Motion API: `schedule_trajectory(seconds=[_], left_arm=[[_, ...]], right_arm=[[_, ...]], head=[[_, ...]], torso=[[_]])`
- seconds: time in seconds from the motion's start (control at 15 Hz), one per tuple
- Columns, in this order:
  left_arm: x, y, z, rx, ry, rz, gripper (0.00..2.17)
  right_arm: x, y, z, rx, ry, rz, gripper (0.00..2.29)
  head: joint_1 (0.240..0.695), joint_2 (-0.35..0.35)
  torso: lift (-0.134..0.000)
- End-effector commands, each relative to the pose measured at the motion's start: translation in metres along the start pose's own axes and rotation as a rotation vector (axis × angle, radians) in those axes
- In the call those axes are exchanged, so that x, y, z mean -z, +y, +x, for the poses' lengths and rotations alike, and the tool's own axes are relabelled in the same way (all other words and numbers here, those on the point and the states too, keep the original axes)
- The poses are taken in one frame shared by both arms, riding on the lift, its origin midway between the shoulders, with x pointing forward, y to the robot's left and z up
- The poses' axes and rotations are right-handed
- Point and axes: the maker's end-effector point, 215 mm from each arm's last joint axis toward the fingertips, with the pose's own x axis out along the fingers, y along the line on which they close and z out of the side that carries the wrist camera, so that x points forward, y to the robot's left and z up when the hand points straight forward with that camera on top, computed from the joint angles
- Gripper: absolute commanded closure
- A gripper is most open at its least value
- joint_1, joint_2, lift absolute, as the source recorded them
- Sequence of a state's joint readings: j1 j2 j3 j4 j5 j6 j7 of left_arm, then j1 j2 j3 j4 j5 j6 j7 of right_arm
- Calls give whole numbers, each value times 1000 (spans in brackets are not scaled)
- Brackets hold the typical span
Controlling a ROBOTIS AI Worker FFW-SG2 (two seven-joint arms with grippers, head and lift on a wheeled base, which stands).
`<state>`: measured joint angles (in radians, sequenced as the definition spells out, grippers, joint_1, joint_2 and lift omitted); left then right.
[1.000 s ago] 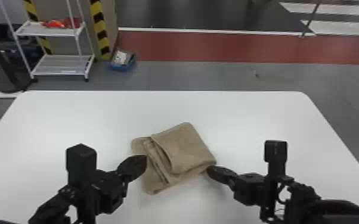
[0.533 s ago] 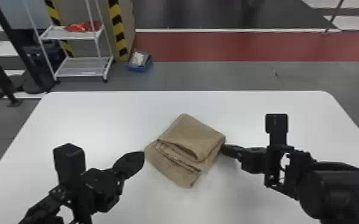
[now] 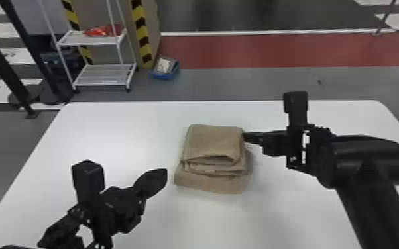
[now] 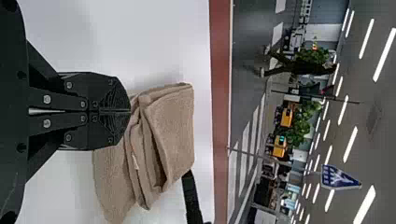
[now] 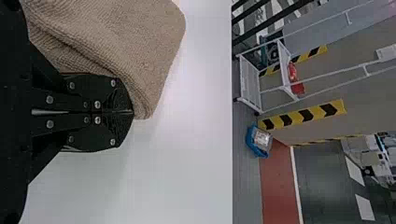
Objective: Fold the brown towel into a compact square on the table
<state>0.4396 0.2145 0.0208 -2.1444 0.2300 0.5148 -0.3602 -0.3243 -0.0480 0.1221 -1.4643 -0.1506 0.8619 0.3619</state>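
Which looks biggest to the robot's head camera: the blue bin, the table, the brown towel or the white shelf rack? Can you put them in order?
Largest to smallest, as they look in the head view:
1. table
2. white shelf rack, going by its whole outline
3. brown towel
4. blue bin

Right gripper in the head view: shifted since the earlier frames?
Yes, away from the robot: the right gripper is now clearly nearer the table's far edge.
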Motion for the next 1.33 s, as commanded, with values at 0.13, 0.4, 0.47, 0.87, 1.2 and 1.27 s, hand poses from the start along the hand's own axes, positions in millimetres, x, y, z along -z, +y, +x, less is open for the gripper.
schedule_trajectory(seconds=[0.13,0.4,0.47,0.87,1.2,1.27], left_arm=[[2,-2,1,1,2,-5,2115],[-2,-1,5,1,-6,-5,2115],[-2,0,5,-1,-6,-4,2115],[-2,16,4,-64,-15,-17,2115],[-30,73,-11,-213,-152,-15,2064],[-30,76,-13,-216,-154,-21,2064]], right_arm=[[-24,33,27,-66,30,-29,2243],[8,25,7,-67,99,32,1710],[8,17,-5,-52,85,42,1204],[-49,10,-58,-59,5,-261,33],[-64,66,-52,-173,0,-707,87],[-69,88,-52,-233,-37,-846,93]], head=[[695,99],[695,120],[695,116],[695,73],[695,125],[695,166]], torso=[[-123],[-123],[-123],[-123],[-123],[-123]])
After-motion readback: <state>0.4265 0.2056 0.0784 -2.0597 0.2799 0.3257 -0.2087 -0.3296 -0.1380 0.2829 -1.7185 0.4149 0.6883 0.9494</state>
